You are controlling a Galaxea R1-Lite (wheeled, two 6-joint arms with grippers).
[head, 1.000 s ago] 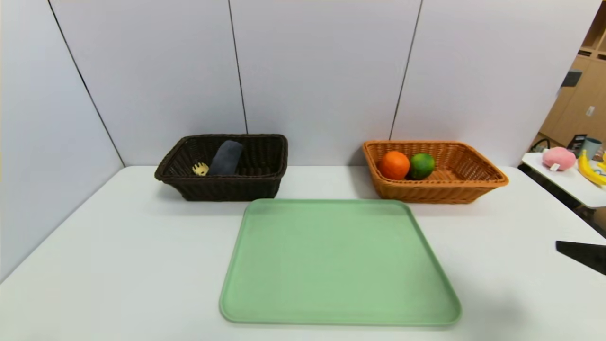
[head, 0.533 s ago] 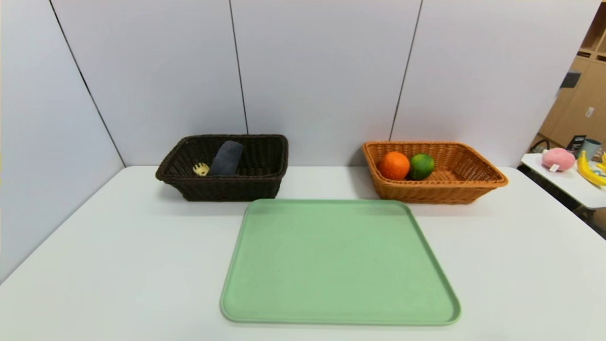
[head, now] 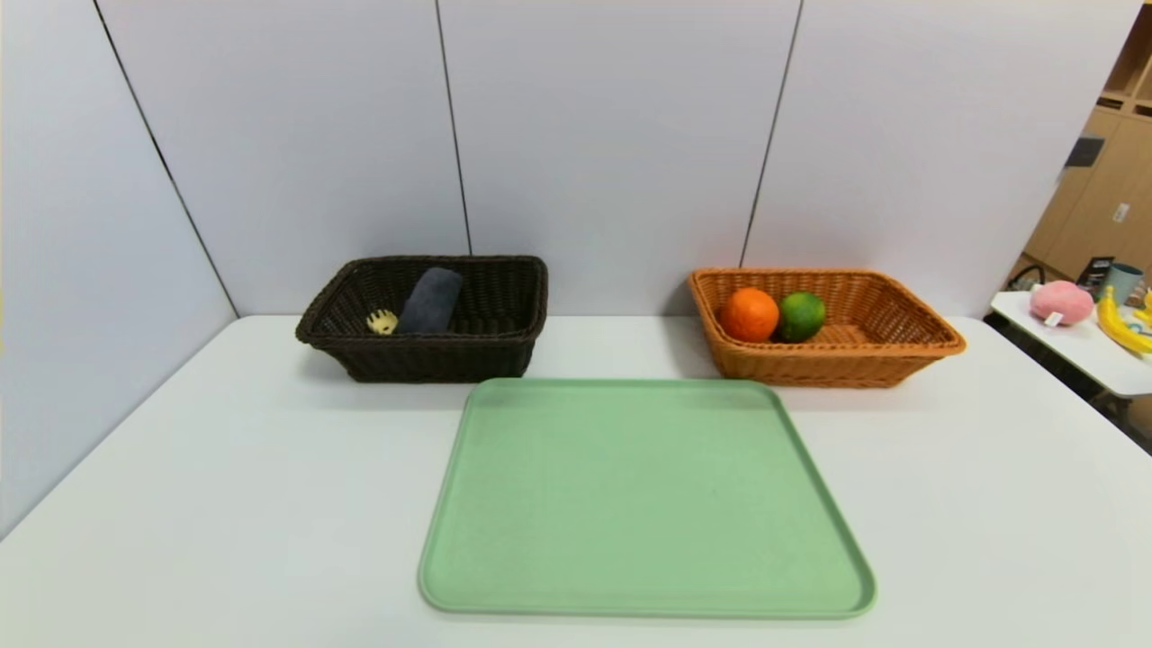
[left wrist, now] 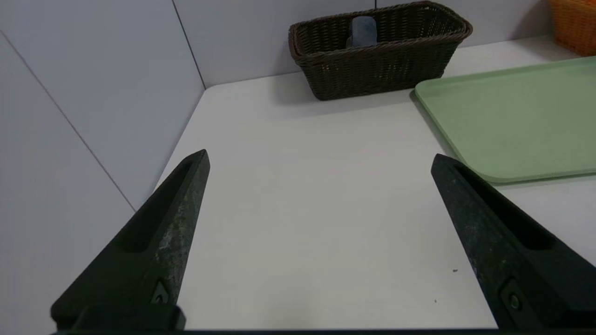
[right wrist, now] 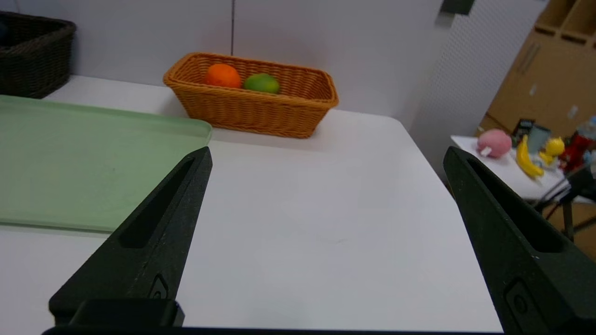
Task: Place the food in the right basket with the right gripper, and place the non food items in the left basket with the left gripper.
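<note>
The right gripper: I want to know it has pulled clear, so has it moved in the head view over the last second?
Yes. Its black tip showed at the right edge near the table corner; now it has gone from the head view.

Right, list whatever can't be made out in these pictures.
- Dark basket floor: head view, hidden by its near wall.
- Yellow fork-spoon: head view, handle hidden under the grey object.
- Both arms: out of head view.
</note>
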